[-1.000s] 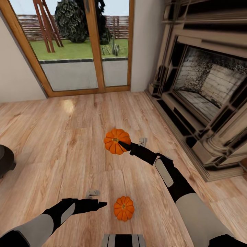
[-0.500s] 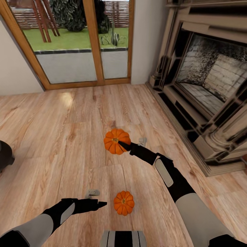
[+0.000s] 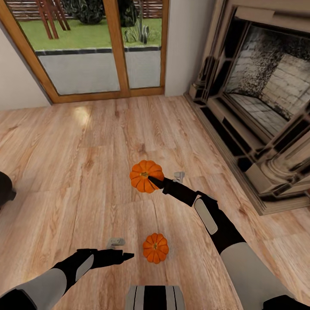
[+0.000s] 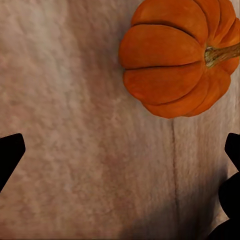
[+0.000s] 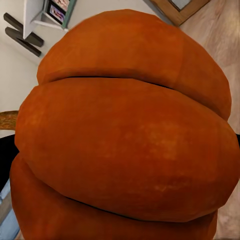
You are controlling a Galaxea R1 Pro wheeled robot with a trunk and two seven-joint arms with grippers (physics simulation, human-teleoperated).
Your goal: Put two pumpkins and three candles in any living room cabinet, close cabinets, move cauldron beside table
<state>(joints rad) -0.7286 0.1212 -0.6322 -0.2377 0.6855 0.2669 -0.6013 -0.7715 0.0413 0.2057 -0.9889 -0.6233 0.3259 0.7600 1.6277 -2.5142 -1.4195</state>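
Note:
An orange pumpkin (image 3: 142,172) hangs above the wood floor, and my right gripper (image 3: 154,181) is shut on it. In the right wrist view this pumpkin (image 5: 125,135) is pressed up close to the camera. A second pumpkin (image 3: 155,248) lies on the floor near my base, just right of my left gripper (image 3: 128,256). The left wrist view has that pumpkin (image 4: 180,55) beyond the left gripper (image 4: 120,160), whose dark fingertips (image 4: 10,155) stand wide apart and open with nothing between them. The dark cauldron (image 3: 4,189) peeks in at the left edge.
A large beige columned fireplace (image 3: 267,116) with a raised hearth runs along the right. A wood-framed glass door (image 3: 99,56) to the garden closes the far wall. Bare wood floor (image 3: 86,142) stretches between them.
The whole view has shifted: door, fireplace and floor pumpkin sit higher in the picture, so the camera moved. Both arms keep their pose, and the right gripper still holds its pumpkin.

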